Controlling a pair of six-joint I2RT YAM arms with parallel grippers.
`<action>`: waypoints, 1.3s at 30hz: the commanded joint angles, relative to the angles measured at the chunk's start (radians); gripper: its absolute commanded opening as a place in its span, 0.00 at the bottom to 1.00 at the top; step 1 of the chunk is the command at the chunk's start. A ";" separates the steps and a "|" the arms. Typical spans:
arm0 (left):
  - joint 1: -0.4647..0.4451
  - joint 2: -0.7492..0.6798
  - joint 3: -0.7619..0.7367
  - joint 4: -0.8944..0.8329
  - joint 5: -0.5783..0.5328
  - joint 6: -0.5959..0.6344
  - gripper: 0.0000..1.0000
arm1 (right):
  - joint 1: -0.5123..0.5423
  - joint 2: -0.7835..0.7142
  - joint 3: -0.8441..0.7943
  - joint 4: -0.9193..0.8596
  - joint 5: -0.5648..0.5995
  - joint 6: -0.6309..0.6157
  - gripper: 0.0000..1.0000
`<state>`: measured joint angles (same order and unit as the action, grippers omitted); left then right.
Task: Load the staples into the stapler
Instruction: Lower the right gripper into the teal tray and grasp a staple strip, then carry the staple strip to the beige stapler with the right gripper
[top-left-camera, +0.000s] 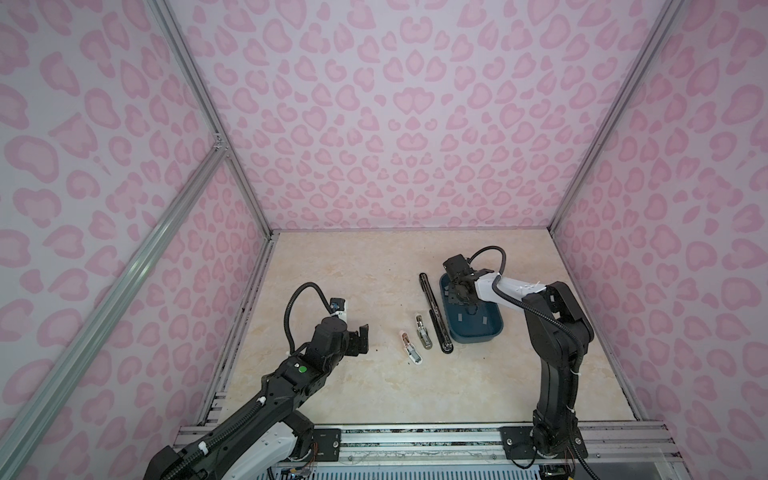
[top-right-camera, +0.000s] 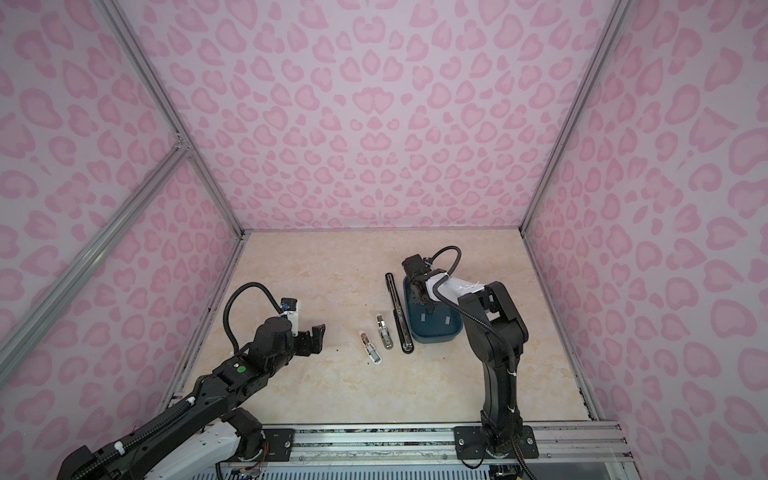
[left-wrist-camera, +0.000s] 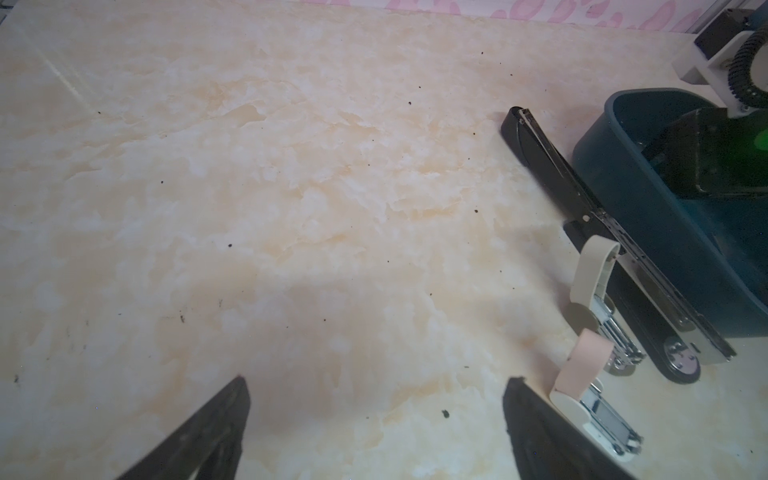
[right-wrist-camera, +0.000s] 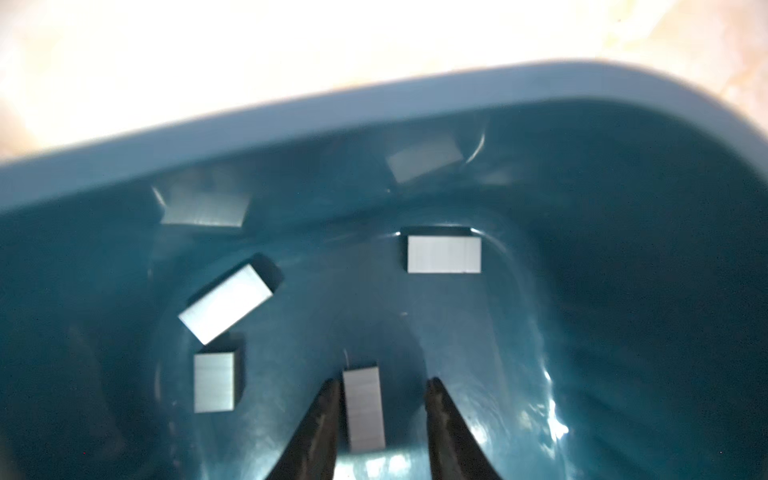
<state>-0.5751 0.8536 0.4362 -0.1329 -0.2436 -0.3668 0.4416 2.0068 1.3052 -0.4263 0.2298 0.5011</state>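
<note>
We're down in the blue tub (top-left-camera: 476, 337), at two o'clock on the bench (top-left-camera: 374, 395). The right claw (right-wrist-camera: 382, 381) straddles one staple strip (right-wrist-camera: 362, 409): half spread, one finger at its edge, a gap on the other side, nothing pinched yet. The strip's long axis runs along the fingers, so we'd squeeze across its width. Over at nine o'clock the left claw (left-wrist-camera: 377, 382) hangs spread wide, well apart.

Grey staple strips (right-wrist-camera: 444, 254) lie flat and scattered on the floor of your blue tub (right-wrist-camera: 374, 104). Just beside it, a long black stapler (top-left-camera: 434, 311), a cream stapler (top-left-camera: 423, 332) and a pink stapler (top-left-camera: 409, 348) lie hinged open on the table (top-left-camera: 353, 291).
</note>
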 joint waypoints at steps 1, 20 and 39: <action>0.001 0.002 0.012 0.017 -0.008 -0.004 0.96 | -0.006 0.021 -0.009 -0.028 -0.047 -0.009 0.32; 0.001 0.005 0.013 0.016 -0.013 -0.006 0.96 | -0.007 0.019 -0.027 -0.020 -0.052 0.002 0.17; 0.001 -0.029 -0.002 0.000 -0.013 -0.024 0.96 | 0.099 -0.418 -0.272 0.066 -0.011 -0.047 0.14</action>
<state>-0.5751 0.8268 0.4355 -0.1329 -0.2443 -0.3752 0.5171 1.6386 1.0748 -0.3916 0.1970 0.4843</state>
